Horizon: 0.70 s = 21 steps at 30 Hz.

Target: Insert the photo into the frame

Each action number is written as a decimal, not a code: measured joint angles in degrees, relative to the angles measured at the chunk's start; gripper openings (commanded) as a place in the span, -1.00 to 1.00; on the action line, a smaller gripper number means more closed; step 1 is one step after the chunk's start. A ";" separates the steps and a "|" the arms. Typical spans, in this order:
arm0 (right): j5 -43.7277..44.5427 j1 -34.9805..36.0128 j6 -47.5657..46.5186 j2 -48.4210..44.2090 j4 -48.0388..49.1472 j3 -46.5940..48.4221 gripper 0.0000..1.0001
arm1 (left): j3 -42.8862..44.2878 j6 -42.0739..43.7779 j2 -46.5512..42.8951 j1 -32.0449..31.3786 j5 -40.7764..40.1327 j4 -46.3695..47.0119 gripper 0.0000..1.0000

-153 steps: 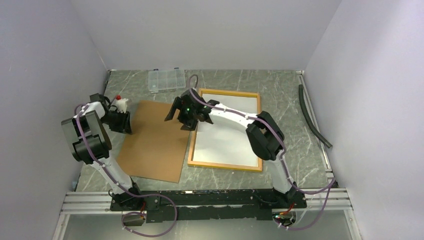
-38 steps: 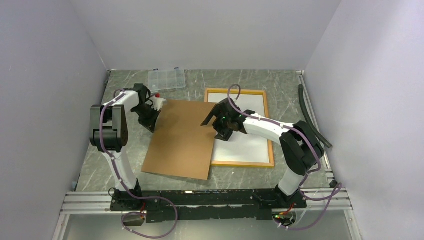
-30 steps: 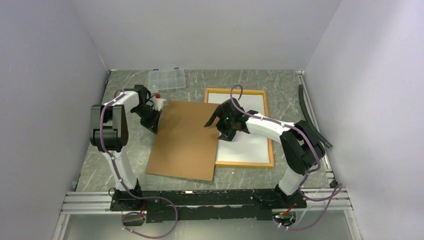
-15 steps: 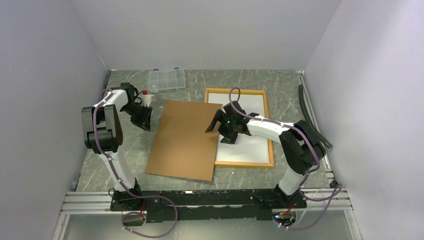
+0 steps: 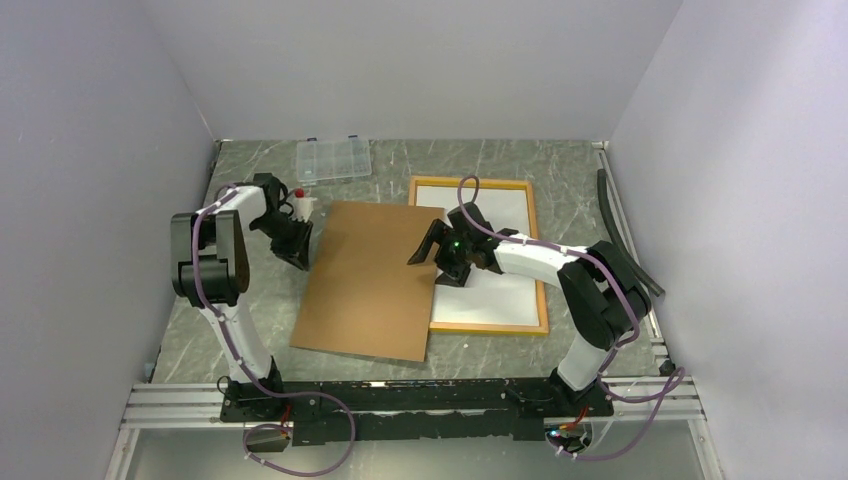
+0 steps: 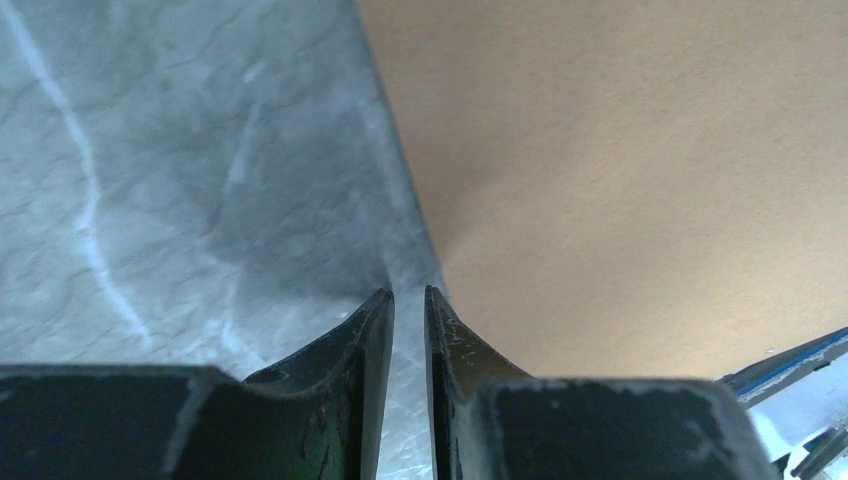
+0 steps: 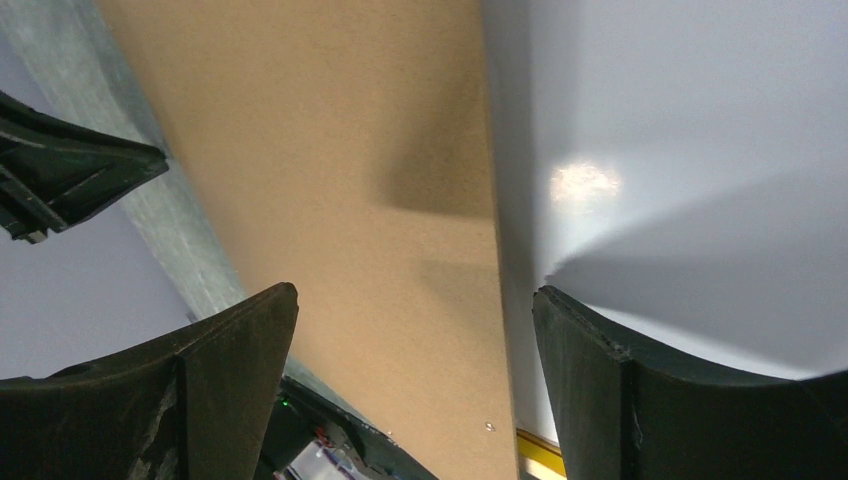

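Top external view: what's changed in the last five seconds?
The brown backing board slid right and now overlaps the frame's left side; the frame itself shifted slightly right. The left gripper followed the board's left edge; the right gripper moved right, open over the board's right edge. The clear box stayed put.

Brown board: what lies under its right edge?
The brown board overlaps the frame, covering its left border and a strip of the white sheet inside. Anything else beneath is hidden.

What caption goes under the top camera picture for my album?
Brown board overlapping the yellow frame, left gripper and right gripper at its edges.
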 measured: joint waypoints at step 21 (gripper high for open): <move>-5.01 -1.36 2.91 0.83 8.79 -4.48 0.30 | 0.61 -1.36 1.05 -3.56 0.87 -0.81 -0.68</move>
